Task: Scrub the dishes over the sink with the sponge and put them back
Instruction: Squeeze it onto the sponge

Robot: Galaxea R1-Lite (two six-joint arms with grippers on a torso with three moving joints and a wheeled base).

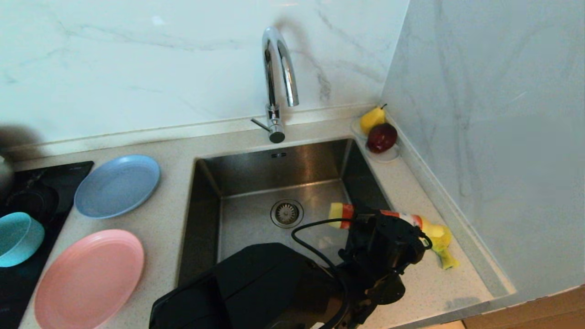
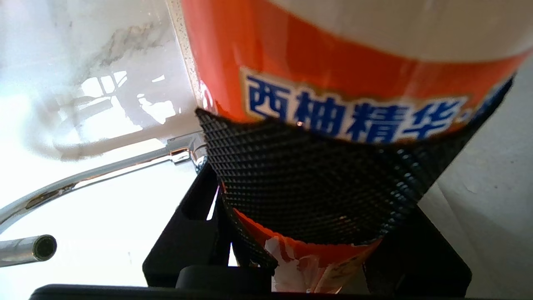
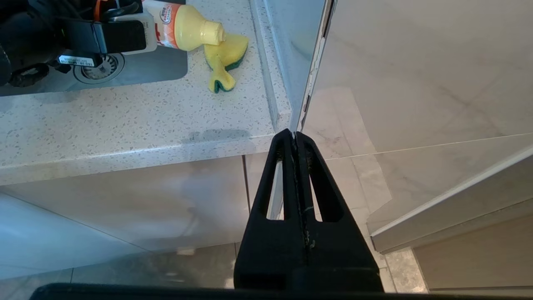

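Left gripper (image 1: 388, 228) jaws clamp one detergent bottle (image 1: 340, 214) above one sponge (image 1: 443, 249); two plates (image 1: 116, 185) wait.

left gripper (image 1: 388, 228) reaches across the front, fingers clamped half-wide; right gripper (image 3: 295, 135) hangs higher, fingers pressed together.

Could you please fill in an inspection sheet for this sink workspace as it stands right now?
Surface: speckled countertop around the steel sink.
Job's things: blue plate, pink plate and teal bowl left of the sink; sponge right of it, bent.
Clutter: pear and apple on a saucer.
Grippers: left gripper shut on detergent bottle, tipped nozzle-first at the sponge; right gripper shut, parked past the counter edge.
Cables: black cable looping over the left arm.
Surroundings: chrome tap, marble walls, black hob.
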